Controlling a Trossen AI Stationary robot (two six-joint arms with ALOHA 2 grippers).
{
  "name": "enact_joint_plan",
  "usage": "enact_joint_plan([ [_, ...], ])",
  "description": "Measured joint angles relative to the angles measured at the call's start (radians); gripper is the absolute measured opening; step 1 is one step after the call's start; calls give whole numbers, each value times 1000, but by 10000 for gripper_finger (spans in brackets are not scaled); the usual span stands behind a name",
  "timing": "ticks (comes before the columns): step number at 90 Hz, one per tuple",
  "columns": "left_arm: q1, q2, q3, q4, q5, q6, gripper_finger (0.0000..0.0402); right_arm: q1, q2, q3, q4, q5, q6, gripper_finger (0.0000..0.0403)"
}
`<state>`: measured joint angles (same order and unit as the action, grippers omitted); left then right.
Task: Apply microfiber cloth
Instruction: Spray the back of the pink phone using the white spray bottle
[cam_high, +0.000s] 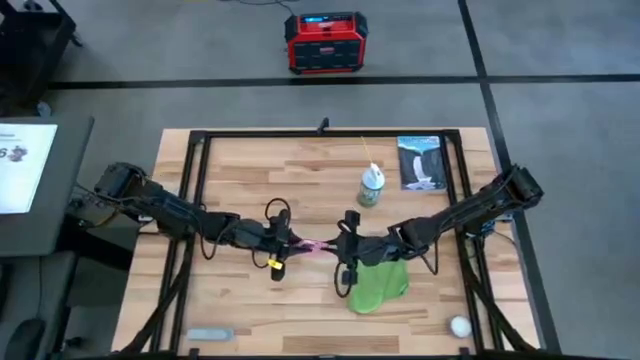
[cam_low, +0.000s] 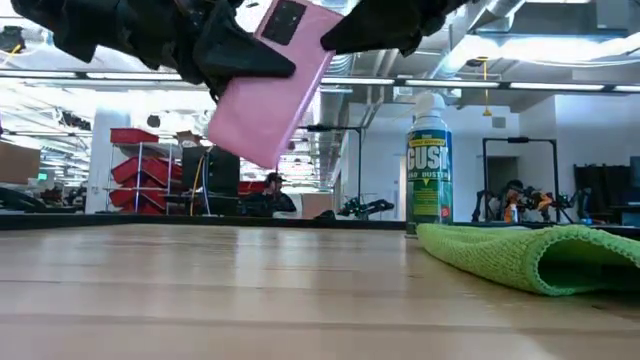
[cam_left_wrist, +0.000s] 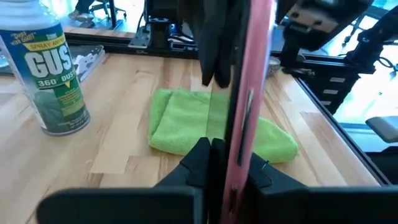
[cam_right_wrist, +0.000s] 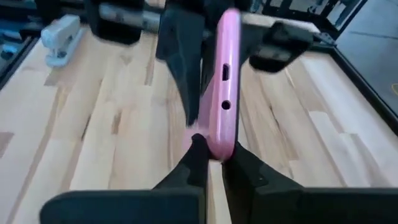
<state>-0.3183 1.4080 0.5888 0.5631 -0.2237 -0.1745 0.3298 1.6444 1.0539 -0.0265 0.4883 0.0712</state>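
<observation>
The cloth (cam_high: 379, 286) is soft, light and floppy, lying folded in a loose heap on the table (cam_high: 250, 180) toward its front edge, right of centre. It should bunch and drape rather than slide stiffly, so a pinch on a raised fold or on its near edge looks the safest hold; a grip low on the flat part would likely catch only one layer.

Both grippers meet above the middle of the table and share the phone (cam_high: 312, 245), which hangs in the air, tilted, clear of the wood. The left gripper (cam_left_wrist: 225, 163) is clamped on one end of the phone, its fingers tight on the two faces. The right gripper (cam_right_wrist: 212, 152) is clamped on the other end, where the port shows.

The cloth lies just beside and below the right gripper, toward the front edge, untouched by either arm; from the left gripper it sits beyond the phone. A spray can (cam_high: 371, 186) stands behind the cloth, apart from it
</observation>
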Motion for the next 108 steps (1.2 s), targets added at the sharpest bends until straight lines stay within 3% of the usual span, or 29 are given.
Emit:
enact_joint_plan([
  [18,-13,8,10,101,53,-13,15,-21,-15,-11,-80,107,-9,7],
  [25,-14,32,6,108,58,14,13,-28,-36,-2,-69,88,3,6],
  [67,-2,30,3,82,-129,100,2,16,-91,-4,-180,79,13,1],
  [87,47,22,2,133,-192,211,2,85,-205,-2,-411,197,115,0],
  [108,164,-17,2,187,-194,318,2,209,-306,-2,-670,369,326,0],
])
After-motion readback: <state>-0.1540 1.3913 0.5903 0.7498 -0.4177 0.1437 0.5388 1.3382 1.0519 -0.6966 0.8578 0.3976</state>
